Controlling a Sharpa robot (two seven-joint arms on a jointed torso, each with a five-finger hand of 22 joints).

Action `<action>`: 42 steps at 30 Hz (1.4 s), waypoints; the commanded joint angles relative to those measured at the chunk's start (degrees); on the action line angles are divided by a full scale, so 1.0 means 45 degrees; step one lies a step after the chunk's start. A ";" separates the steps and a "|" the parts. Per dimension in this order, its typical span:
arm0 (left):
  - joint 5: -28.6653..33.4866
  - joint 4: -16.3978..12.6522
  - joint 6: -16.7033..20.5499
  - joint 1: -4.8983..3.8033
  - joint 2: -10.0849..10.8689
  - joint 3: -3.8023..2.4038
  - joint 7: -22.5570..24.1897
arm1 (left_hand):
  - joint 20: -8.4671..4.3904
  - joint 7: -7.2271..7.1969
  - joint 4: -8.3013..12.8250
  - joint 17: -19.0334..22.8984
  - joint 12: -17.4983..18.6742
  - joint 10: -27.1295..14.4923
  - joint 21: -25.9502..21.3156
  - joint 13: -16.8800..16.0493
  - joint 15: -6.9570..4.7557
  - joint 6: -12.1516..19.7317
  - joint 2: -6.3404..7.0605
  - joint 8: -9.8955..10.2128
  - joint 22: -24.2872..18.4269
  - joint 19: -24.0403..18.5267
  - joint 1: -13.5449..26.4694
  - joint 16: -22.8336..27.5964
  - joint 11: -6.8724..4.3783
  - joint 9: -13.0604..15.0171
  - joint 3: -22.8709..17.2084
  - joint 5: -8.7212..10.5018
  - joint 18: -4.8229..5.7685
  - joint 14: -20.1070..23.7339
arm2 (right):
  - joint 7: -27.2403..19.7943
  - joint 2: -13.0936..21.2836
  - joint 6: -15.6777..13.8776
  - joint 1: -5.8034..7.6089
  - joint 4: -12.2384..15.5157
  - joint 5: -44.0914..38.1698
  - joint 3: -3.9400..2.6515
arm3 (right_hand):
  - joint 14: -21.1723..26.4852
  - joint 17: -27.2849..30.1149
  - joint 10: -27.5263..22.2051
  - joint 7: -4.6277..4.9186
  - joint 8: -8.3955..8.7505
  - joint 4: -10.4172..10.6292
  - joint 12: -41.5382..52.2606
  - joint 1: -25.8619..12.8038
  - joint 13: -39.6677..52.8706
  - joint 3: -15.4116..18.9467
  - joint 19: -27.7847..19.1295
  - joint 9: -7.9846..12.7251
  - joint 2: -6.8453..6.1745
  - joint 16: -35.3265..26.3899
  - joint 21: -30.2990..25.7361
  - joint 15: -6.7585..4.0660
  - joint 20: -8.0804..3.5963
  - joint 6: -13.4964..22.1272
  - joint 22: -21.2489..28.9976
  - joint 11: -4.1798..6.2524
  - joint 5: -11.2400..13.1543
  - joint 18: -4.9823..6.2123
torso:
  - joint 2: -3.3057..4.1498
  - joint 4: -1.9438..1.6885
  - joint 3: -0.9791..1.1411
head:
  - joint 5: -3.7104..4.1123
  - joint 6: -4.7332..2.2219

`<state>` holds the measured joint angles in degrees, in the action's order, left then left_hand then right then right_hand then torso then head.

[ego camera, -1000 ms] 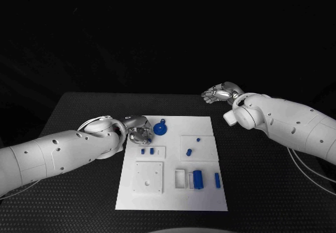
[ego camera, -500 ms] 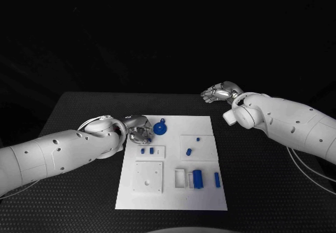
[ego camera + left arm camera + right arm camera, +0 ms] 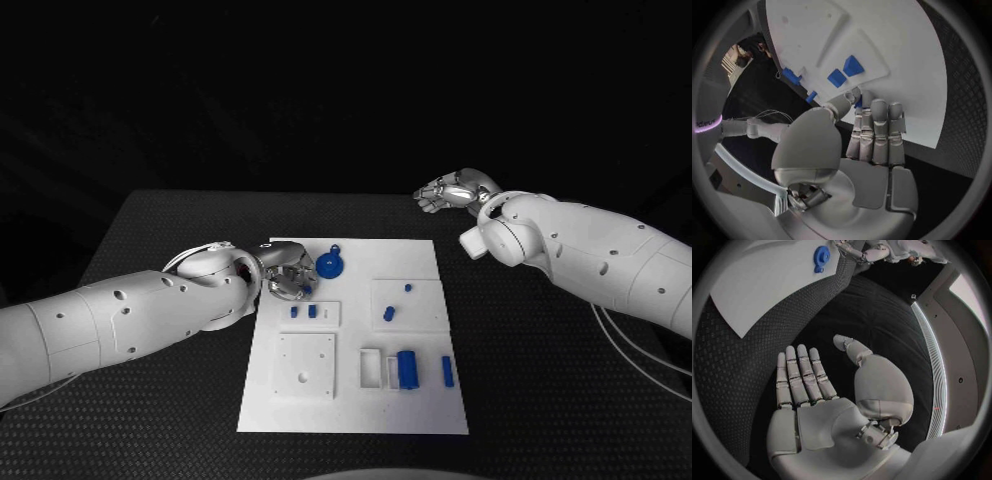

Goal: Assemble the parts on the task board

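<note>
Left hand (image 3: 289, 272) has edged slightly toward the blue gear (image 3: 330, 265).

Matt white board (image 3: 418, 400) with a smooth, plastic look, bearing plain blue parts (image 3: 408, 369) and a toothed blue gear (image 3: 821, 258). Black table (image 3: 729, 360) finely textured, like a woven mat. Silvery, metallic sheen on left hand (image 3: 873, 135) and right hand (image 3: 817, 390); smooth glossy white shells on arms (image 3: 130, 320).
</note>
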<state>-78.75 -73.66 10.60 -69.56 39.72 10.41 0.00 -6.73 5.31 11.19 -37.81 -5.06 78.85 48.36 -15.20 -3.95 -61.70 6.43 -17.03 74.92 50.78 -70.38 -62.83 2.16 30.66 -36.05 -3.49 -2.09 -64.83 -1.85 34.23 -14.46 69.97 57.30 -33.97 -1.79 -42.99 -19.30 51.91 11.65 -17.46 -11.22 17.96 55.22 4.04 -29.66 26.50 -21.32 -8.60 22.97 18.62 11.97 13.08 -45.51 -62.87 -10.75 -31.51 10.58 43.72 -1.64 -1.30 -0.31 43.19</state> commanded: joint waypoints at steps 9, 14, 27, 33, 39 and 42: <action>-0.0173 0.0051 -0.0541 0.0184 0.0025 0.0143 -0.0170 | -0.0629 -0.0023 0.0056 -0.0017 0.0029 0.0087 0.0052 0.0005 -0.0059 -0.0107 -0.0073 -0.0098 0.0280 0.0015 0.0020 -0.0107 -0.0046 0.0026 -0.0008 -0.0031 -0.0096 0.0047 | -0.0138 0.0011 0.0173 -0.0011 0.0027 -0.0037 -0.0003 | 0.0095 0.0020 -0.0028 0.0105 -0.0055 0.0007 0.0019 -0.0056 -0.0017 0.0053 -0.0033 0.0019 0.0039 0.0059 -0.0094 -0.0006 0.0074 0.0097 -0.0018 -0.0024 -0.0070 -0.0113 | 0.0005 0.0003 -0.0001 | 0.0011 0.0005; -0.0079 0.0050 -0.0494 0.0184 0.0022 0.0143 -0.0163 | -0.0631 -0.0023 0.0060 -0.0018 0.0032 0.0090 0.0054 0.0005 -0.0060 -0.0105 -0.0069 -0.0097 0.0279 0.0011 0.0023 -0.0111 -0.0046 0.0024 -0.0010 -0.0033 -0.0095 0.0052 | -0.0136 0.0014 0.0180 -0.0012 0.0026 -0.0037 -0.0003 | 0.0097 0.0023 -0.0029 0.0105 -0.0055 0.0006 0.0019 -0.0056 -0.0017 0.0054 -0.0033 0.0020 0.0038 0.0061 -0.0097 -0.0007 0.0075 0.0098 -0.0020 -0.0024 -0.0070 -0.0112 | 0.0000 -0.0010 -0.0011 | 0.0025 0.0003; 0.0334 0.0080 -0.0471 0.0183 0.0044 0.0143 -0.0177 | -0.0531 0.0196 0.0348 -0.0046 0.0280 -0.0415 0.0080 0.0120 0.0115 0.1518 0.0508 0.0743 0.0277 -0.0223 -0.0114 -0.0288 0.0149 -0.0435 -0.0060 0.0016 -0.0021 0.0372 | -0.0125 0.0024 0.0163 -0.0012 0.0015 -0.0037 -0.0003 | 0.0102 0.0028 -0.0035 0.0106 -0.0054 0.0002 0.0017 -0.0059 -0.0018 0.0061 -0.0035 0.0023 0.0025 0.0063 -0.0105 -0.0004 0.0077 0.0102 -0.0024 -0.0027 -0.0069 -0.0112 | 0.0002 -0.0002 -0.0007 | 0.0038 0.0015; 0.0252 0.0108 -0.0555 0.0183 0.0067 0.0143 -0.0382 | -0.0472 0.0162 0.0346 -0.0070 0.0298 -0.0656 0.0111 0.0170 0.0186 0.1764 0.0636 0.0806 0.0280 -0.0288 -0.0160 -0.0414 0.0231 -0.0502 -0.0070 -0.0024 -0.0051 0.0490 | -0.0122 0.0030 0.0161 -0.0012 0.0016 -0.0037 -0.0003 | 0.0105 0.0031 -0.0037 0.0107 -0.0054 0.0000 0.0016 -0.0060 -0.0019 0.0062 -0.0036 0.0024 0.0022 0.0063 -0.0108 -0.0002 0.0078 0.0104 -0.0026 -0.0027 -0.0068 -0.0111 | 0.0000 -0.0001 -0.0005 | 0.0049 0.0015; 0.0249 0.0110 -0.0506 0.0183 0.0081 0.0143 -0.0393 | -0.0446 0.0162 0.0332 -0.0072 0.0271 -0.0705 0.0135 0.0176 0.0205 0.1894 0.0700 0.0840 0.0278 -0.0295 -0.0178 -0.0471 0.0249 -0.0533 -0.0072 -0.0014 -0.0079 0.0513 | -0.0123 0.0035 0.0158 -0.0012 0.0018 -0.0037 -0.0003 | 0.0108 0.0034 -0.0039 0.0107 -0.0055 0.0000 0.0015 -0.0060 -0.0019 0.0063 -0.0037 0.0025 0.0023 0.0065 -0.0112 0.0000 0.0079 0.0104 -0.0029 -0.0028 -0.0065 -0.0111 | 0.0004 -0.0004 -0.0007 | 0.0049 0.0023; 0.0249 0.0140 -0.0525 0.0183 0.0096 0.0143 -0.0414 | -0.0444 0.0164 0.0332 -0.0072 0.0266 -0.0705 0.0139 0.0175 0.0205 0.1904 0.0701 0.0840 0.0278 -0.0294 -0.0187 -0.0479 0.0249 -0.0536 -0.0077 -0.0014 -0.0084 0.0513 | -0.0122 0.0037 0.0157 -0.0012 0.0016 -0.0037 -0.0003 | 0.0108 0.0035 -0.0040 0.0107 -0.0055 -0.0001 0.0015 -0.0060 -0.0019 0.0064 -0.0037 0.0026 0.0023 0.0066 -0.0114 0.0001 0.0079 0.0105 -0.0031 -0.0029 -0.0063 -0.0110 | 0.0003 0.0002 -0.0006 | 0.0050 0.0020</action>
<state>-77.26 -73.42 10.50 -69.20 39.99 10.68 -0.19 -6.65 6.03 12.58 -38.08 -4.09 76.66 48.80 -14.31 -3.49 -53.63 8.98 -13.48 74.95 49.84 -71.24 -64.60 2.69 28.29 -36.32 -3.50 -1.77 -62.63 -1.84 34.38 -14.41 69.94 57.31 -33.97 -1.80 -42.99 -19.20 51.91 11.65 -17.46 -11.22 17.96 55.22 4.04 -29.65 26.50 -21.26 -8.60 22.97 18.40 11.97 13.08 -45.51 -62.96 -10.75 -31.51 10.58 43.73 -1.65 -1.33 -0.08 43.30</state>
